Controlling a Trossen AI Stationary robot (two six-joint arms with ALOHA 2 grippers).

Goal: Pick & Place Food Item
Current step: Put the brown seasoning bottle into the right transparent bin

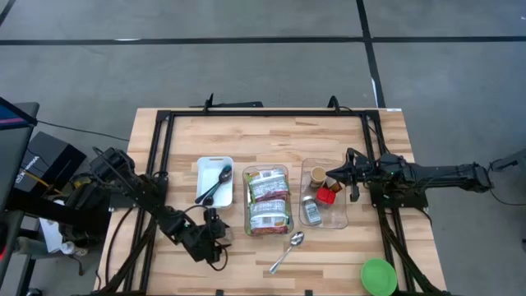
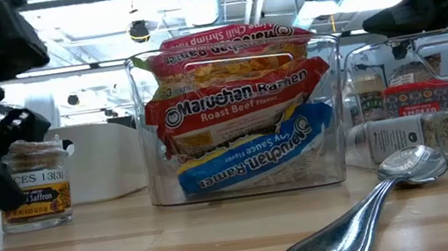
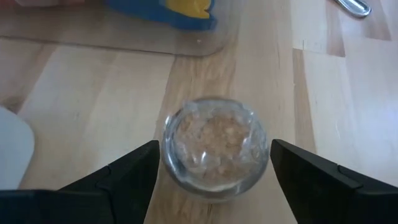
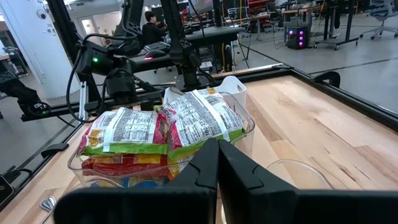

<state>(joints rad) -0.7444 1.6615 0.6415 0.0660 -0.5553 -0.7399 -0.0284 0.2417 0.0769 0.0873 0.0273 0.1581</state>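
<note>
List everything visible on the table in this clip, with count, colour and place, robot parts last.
ramen packs: several, red, green and blue, in the middle clear bin
middle bin: one, clear, table centre
spice jars: several, mixed lids, in the right clear bin
saffron jar: one, clear glass, standing on the table between the left gripper's fingers
white tray: one, left of the ramen bin
dark spoons: two, in the white tray
metal spoon: one, silver, front of the ramen bin
green lid: one, front right corner
left gripper: open, around the saffron jar
right gripper: shut, above the right bin
</note>
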